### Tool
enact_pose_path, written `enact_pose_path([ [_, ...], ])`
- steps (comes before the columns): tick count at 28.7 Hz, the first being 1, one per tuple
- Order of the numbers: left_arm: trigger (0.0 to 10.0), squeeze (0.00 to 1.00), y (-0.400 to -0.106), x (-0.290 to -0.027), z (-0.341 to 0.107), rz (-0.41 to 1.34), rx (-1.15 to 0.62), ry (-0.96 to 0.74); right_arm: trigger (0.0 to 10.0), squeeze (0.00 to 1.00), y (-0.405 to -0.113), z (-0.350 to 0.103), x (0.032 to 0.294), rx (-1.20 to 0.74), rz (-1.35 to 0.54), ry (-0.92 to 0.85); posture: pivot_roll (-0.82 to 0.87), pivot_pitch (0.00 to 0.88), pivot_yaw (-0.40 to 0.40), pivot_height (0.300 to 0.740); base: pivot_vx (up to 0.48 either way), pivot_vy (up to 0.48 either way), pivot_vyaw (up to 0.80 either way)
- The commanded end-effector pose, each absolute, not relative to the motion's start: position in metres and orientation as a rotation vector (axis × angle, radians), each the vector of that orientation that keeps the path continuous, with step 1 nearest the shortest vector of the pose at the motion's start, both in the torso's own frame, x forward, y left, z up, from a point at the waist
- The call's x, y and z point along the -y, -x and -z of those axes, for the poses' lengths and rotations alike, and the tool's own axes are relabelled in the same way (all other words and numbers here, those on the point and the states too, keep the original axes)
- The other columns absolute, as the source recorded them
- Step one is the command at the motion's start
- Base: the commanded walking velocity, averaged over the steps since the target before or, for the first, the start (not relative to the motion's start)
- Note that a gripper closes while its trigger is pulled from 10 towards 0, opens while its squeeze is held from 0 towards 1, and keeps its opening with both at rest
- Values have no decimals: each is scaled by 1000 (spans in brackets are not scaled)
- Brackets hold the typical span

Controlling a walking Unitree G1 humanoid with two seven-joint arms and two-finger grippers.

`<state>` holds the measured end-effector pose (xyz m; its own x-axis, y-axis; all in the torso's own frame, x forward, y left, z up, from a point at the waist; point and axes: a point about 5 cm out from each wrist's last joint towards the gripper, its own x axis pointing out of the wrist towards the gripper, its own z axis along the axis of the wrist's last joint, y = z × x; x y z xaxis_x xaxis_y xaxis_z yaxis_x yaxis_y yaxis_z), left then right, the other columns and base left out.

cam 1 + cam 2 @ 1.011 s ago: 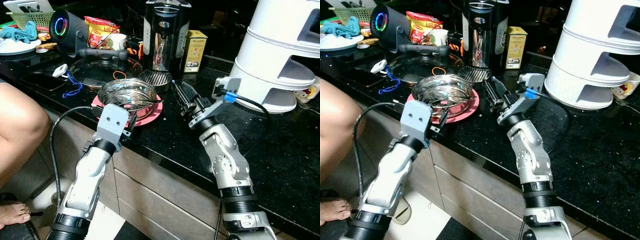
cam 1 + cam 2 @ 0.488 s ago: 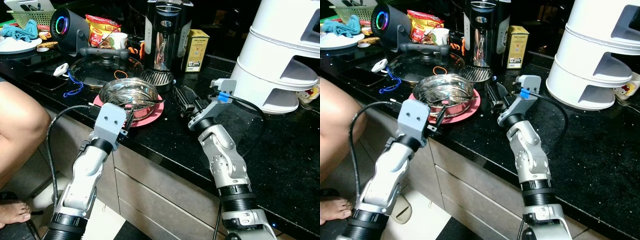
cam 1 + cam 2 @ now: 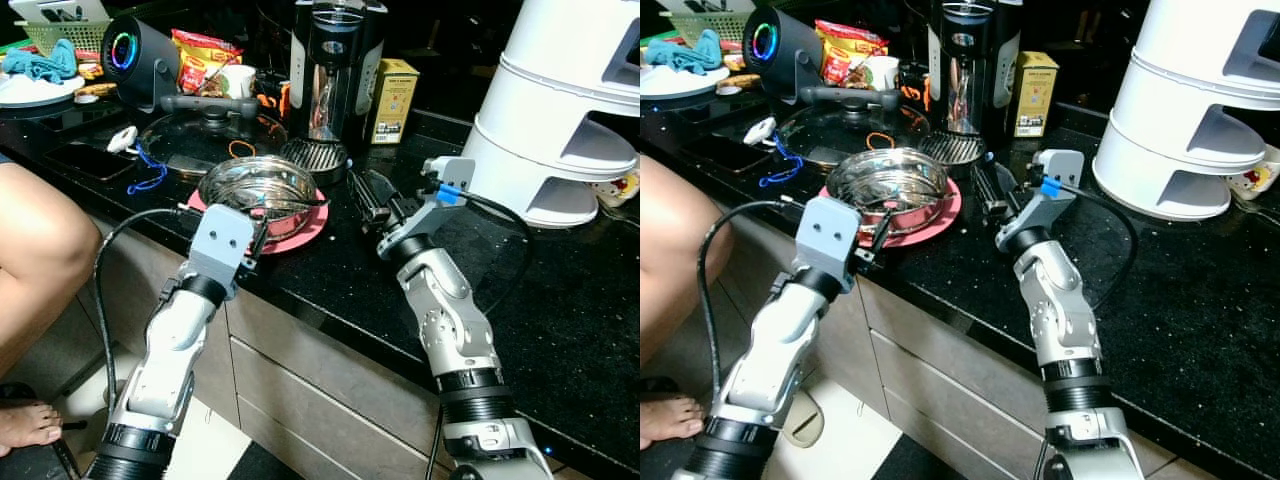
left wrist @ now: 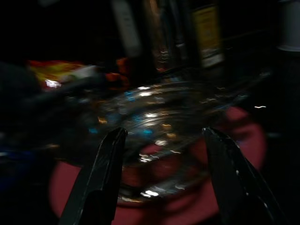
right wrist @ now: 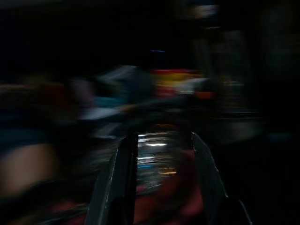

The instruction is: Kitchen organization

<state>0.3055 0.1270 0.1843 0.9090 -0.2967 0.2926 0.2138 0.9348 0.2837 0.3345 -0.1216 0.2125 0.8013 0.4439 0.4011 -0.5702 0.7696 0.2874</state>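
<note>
A steel bowl (image 3: pixel 255 185) sits on a red plate (image 3: pixel 308 229) near the front edge of the black counter (image 3: pixel 330 280). My left gripper (image 3: pixel 259 232) is at the bowl's near rim, open; in the left wrist view its fingers (image 4: pixel 101 178) stand wide apart with the bowl (image 4: pixel 159 117) just ahead between them. My right gripper (image 3: pixel 374 200) hovers over the counter just right of the plate, pointing toward the bowl, open. In the blurred right wrist view its fingers (image 5: pixel 123 178) frame the bowl (image 5: pixel 154 150) further off.
Behind the bowl lie a glass pan lid (image 3: pixel 205 130), a round black grille (image 3: pixel 312 155), a dark coffee machine (image 3: pixel 330 70) and a yellow box (image 3: pixel 390 100). A tall white stacked appliance (image 3: pixel 560 120) stands at the right. A person's knee (image 3: pixel 40 260) is by the counter's left end.
The whole picture has shifted slightly, so the camera moved. Both grippers keep about the same places beside the bowl.
</note>
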Motion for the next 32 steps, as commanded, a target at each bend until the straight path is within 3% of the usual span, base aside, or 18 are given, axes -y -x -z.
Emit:
enact_pose_path([
  [1, 10000, 0, -301, -118, -181, 374, 309, -163, 10000, 0, -318, -216, 124, 357, -745, -504, -19, 0, -67, 740, 0, 0, 0],
  [3, 10000, 0, -296, -117, -180, 445, 295, -118, 10000, 0, -304, -210, 130, 342, -853, -527, -16, 0, -67, 740, 0, 0, 0],
  [10, 10000, 0, -293, -129, -176, 447, 258, -133, 10000, 0, -296, -192, 143, 292, -835, -552, -7, 0, -60, 740, 0, 0, 0],
  [15, 10000, 0, -286, -129, -172, 467, 240, -148, 10000, 0, -283, -181, 147, 282, -871, -672, -4, 0, -54, 740, 0, 0, 0],
  [18, 10000, 0, -283, -122, -171, 492, 235, -146, 10000, 0, -268, -191, 145, 326, -1006, -817, -2, 0, -54, 740, 0, 0, 0],
  [24, 10000, 0, -277, -117, -166, 529, 202, -123, 10000, 0, -245, -180, 145, 249, -1173, -866, -1, 0, -58, 740, 0, 0, 0],
  [32, 10000, 0, -249, -97, -152, 646, 134, -64, 10000, 0, -230, -163, 145, 172, -1193, -899, -6, 0, -45, 740, 0, 0, 0],
])
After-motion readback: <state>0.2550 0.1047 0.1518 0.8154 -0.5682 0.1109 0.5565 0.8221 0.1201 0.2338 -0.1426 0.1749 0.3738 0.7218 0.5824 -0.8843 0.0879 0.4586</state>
